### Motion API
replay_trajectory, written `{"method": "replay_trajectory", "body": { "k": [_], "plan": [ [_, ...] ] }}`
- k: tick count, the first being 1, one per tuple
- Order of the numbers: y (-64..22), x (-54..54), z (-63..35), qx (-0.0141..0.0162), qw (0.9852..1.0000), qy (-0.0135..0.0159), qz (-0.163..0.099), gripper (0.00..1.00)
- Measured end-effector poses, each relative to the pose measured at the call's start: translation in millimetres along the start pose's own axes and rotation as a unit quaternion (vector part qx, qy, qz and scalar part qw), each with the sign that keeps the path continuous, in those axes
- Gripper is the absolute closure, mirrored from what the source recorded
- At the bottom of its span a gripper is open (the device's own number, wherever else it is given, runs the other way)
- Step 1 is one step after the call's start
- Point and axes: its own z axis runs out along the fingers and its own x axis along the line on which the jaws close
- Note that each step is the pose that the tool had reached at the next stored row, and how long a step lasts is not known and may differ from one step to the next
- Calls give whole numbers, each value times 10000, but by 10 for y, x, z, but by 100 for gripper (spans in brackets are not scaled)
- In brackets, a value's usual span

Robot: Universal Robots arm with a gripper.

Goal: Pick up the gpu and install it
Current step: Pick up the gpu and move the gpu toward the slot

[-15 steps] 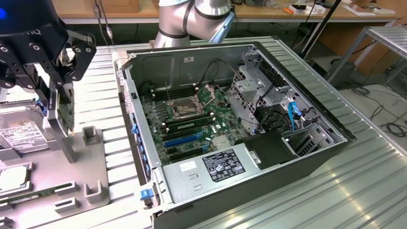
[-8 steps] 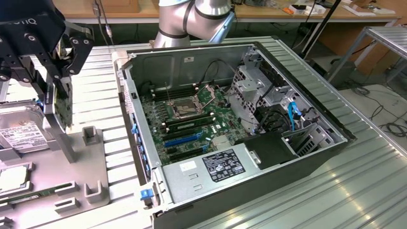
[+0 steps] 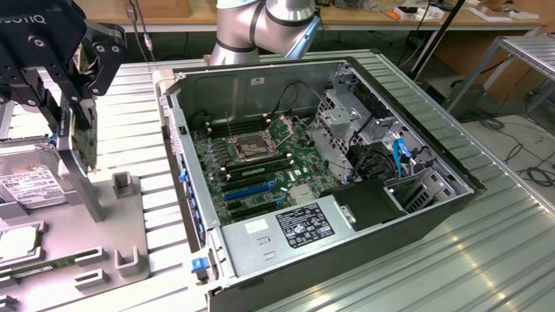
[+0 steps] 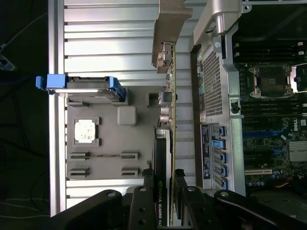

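Exterior view's left: the hand (image 3: 69, 107) is gripping the gpu (image 3: 82, 153), its fingers narrowed onto the two faces of the card. The card is hanging on edge over the grey holder tray (image 3: 95, 240), beside the hard drive (image 3: 30, 182) and well apart from the open computer case (image 3: 251, 84), which is lying on its side on the ribbed metal desk (image 3: 485, 260). In the wrist view the hand (image 4: 165, 191) is pinching the gpu (image 4: 163, 148) edge-on, with the silver bracket (image 4: 165, 52) sitting at the far end.
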Motion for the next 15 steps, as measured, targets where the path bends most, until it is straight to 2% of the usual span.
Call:
{"method": "replay_trajectory", "body": {
  "k": [15],
  "plan": [
    [2, -57, 1, 0, 10000, 1, 0, 73]
  ]
}}
